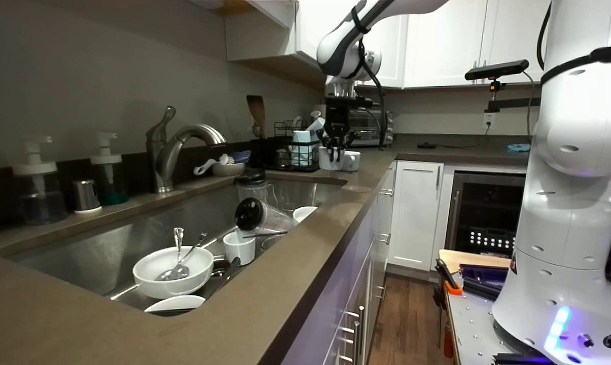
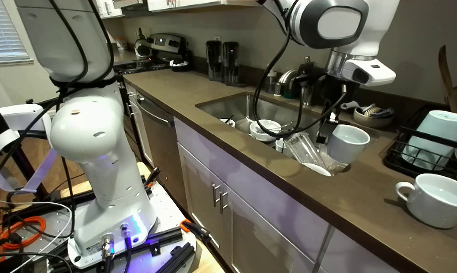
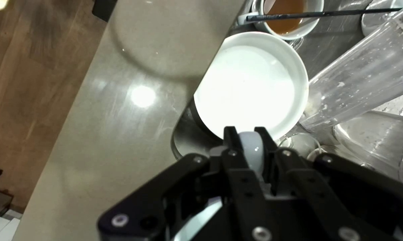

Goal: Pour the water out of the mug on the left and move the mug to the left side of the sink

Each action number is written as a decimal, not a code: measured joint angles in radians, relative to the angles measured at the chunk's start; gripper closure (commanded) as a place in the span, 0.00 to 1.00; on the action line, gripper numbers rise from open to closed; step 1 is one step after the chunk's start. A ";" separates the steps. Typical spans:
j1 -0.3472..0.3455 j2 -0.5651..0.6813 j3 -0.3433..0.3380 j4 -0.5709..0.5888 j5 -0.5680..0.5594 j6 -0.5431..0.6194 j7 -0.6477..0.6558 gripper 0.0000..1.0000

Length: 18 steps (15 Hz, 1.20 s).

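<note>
A glossy white mug hangs roughly upright near the sink's right-hand corner, and clear water seems to show inside it. My gripper is shut on its handle. In the wrist view, the handle stands between the fingertips of the gripper, while the mug's body is mostly hidden. The same mug shows beneath the gripper in an exterior view. The steel sink holds dishes. A similar white mug stands on the counter, its handle toward the sink.
In the sink lie a bowl with spoons, a clear tumbler, a white bowl and a cup of brown liquid. The faucet rises behind. A black dish rack stands beside the mugs.
</note>
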 measured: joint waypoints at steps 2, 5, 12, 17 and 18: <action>0.000 0.002 0.001 0.000 0.000 -0.001 0.000 0.96; 0.004 0.013 0.019 0.000 -0.004 -0.003 -0.021 0.96; 0.066 0.014 0.083 -0.001 -0.117 -0.003 -0.160 0.96; 0.090 0.004 0.118 0.000 -0.120 -0.029 -0.360 0.96; 0.092 0.002 0.125 0.000 -0.121 -0.044 -0.399 0.96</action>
